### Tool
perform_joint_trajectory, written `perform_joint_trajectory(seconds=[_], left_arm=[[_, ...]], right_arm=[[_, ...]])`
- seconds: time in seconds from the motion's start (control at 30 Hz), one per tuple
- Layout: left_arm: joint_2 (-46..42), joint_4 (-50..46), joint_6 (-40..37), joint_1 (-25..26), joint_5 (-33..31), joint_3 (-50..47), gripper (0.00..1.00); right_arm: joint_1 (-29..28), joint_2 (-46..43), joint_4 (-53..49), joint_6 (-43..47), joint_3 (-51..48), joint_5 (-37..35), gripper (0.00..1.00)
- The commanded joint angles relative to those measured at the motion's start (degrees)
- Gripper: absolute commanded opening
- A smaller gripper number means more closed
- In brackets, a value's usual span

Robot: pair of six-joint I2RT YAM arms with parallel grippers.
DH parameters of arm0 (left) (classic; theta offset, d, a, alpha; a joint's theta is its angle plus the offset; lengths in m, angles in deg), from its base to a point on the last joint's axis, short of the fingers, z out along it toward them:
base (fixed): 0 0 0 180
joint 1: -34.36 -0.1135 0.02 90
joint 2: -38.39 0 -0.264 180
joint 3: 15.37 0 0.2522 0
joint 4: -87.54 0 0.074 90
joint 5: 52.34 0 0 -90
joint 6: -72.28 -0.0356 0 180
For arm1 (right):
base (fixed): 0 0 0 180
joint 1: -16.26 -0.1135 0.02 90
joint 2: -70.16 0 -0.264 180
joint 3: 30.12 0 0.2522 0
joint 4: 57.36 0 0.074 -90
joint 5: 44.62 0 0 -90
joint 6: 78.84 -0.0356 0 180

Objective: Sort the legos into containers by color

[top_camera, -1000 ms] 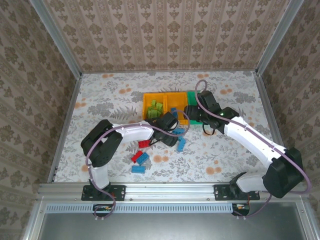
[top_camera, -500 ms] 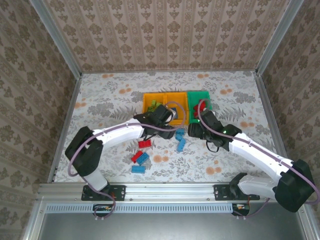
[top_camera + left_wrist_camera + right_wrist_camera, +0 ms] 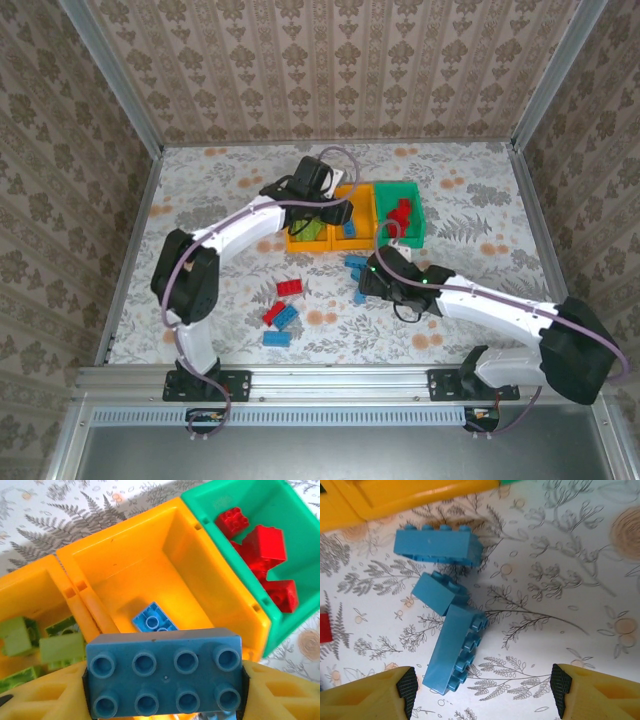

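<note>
Nearest the arm bases, a lone blue lego (image 3: 276,338) lies loose on the counter (image 3: 220,170). A red and blue pair (image 3: 280,314) and another red lego (image 3: 289,287) lie just beyond it. To their right, the right claw (image 3: 482,689) hangs with its fingers spread wide and nothing between them. A long blue brick (image 3: 457,652) lies on the counter below that gap, closer to one finger, touching a short blue brick (image 3: 439,594). A third blue brick (image 3: 437,545) lies just past them.

Farther back, three bins stand in a row. The left claw (image 3: 165,685) is clamped on an eight-stud blue lego (image 3: 164,677), held above the middle orange bin (image 3: 130,550), which has one small blue brick (image 3: 154,622) on its floor. Light green legos (image 3: 50,647) lie in the left orange bin (image 3: 30,590). Red legos (image 3: 260,547) lie in the green bin (image 3: 300,505).
</note>
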Motion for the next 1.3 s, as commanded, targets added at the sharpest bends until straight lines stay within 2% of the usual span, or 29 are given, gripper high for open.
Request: perform_joint_trajectory(seconds=[0.0,0.23,0.43,0.53,0.57,0.63,0.7,0.8,0.93,1.03,1.27], left_arm=[[3.71,0.74,0.27,-0.59,7.36,4.42,0.55],[7.04,3.16,2.97,-1.63,11.80,6.55,0.58],[7.69,2.94,4.27,-1.63,12.52,6.55,0.72],[6.77,3.03,4.67,-1.63,12.37,5.57,0.77],[6.28,3.04,4.71,-1.63,12.10,5.11,0.80],[5.01,2.99,4.72,-1.63,11.31,4.07,1.00],[3.92,2.97,5.05,-1.68,10.25,2.88,1.00],[1.84,3.91,6.39,-1.64,9.24,0.25,1.00],[-3.37,6.40,7.98,-1.64,6.63,-5.28,1.00],[-8.18,6.77,7.56,-1.74,4.33,-9.52,1.00],[-19.20,3.71,5.14,-1.72,-0.92,-20.86,1.00]], right_arm=[[-1.81,3.97,1.16,-2.93,2.99,-1.16,0.74],[-2.87,12.08,-1.18,-3.72,6.48,1.53,0.68],[-2.78,17.24,-1.85,-2.39,9.14,1.87,0.62],[-2.76,19.89,-2.38,-1.87,10.44,2.06,0.53],[-2.74,20.41,-2.22,-1.87,10.53,2.15,0.47],[-2.72,20.48,-1.73,-1.85,10.27,2.21,0.36],[-2.76,19.74,-1.56,-1.66,9.99,1.96,0.27],[-2.72,16.95,-3.05,-0.55,10.31,0.65,0.19],[-1.14,10.96,-5.31,2.51,11.70,-0.76,0.18],[2.48,8.44,-5.53,5.81,13.21,0.81,0.17],[11.32,12.38,-3.04,13.68,20.23,6.02,0.17]])
